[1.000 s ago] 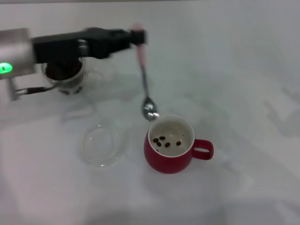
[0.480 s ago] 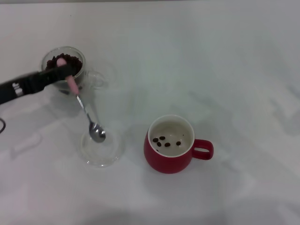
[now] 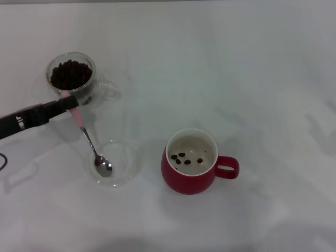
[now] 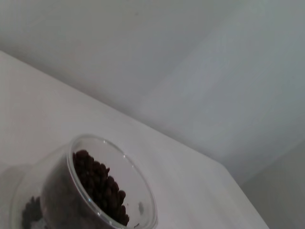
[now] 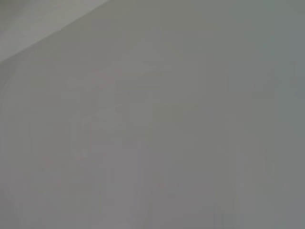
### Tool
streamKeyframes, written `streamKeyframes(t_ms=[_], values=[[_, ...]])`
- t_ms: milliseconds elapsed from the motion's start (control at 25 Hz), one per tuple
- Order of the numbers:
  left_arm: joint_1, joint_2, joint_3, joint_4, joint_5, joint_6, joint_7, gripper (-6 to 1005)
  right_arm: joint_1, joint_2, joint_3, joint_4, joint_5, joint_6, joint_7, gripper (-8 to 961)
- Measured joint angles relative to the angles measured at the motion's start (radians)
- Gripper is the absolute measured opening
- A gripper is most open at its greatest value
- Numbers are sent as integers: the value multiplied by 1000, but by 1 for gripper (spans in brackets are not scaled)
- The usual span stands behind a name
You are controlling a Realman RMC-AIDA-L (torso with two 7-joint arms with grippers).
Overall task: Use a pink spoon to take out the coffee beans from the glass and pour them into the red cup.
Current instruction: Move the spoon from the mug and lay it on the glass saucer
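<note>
My left gripper [image 3: 65, 102] comes in from the left edge of the head view and is shut on the pale pink handle of the pink spoon [image 3: 89, 143]. The spoon slants down, and its metal bowl rests in the flat clear saucer [image 3: 125, 167]. The glass [image 3: 71, 76] stands just behind the gripper, full of dark coffee beans [image 3: 70, 74]. The glass also shows in the left wrist view [image 4: 133, 191], with its coffee beans [image 4: 100, 186]. The red cup [image 3: 191, 163] stands to the right with a few beans on its cream bottom. My right gripper is out of view.
The white table [image 3: 236, 79] stretches to the right and behind. The red cup's handle [image 3: 228, 168] points right.
My left gripper has swung the spoon from above the red cup's rim back to the left and down, and the spoon's bowl now lies in the saucer.
</note>
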Motion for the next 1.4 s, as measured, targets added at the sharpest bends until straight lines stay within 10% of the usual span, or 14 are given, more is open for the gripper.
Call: streamKeyframes(t_ms=[600, 1400], values=[[-18, -55, 4, -30, 8, -99, 46, 129, -16, -3, 9, -11, 0, 0, 11, 607], [-58, -56, 0, -149, 1, -106, 86, 304, 16, -6, 24, -7, 0, 11, 12, 604]])
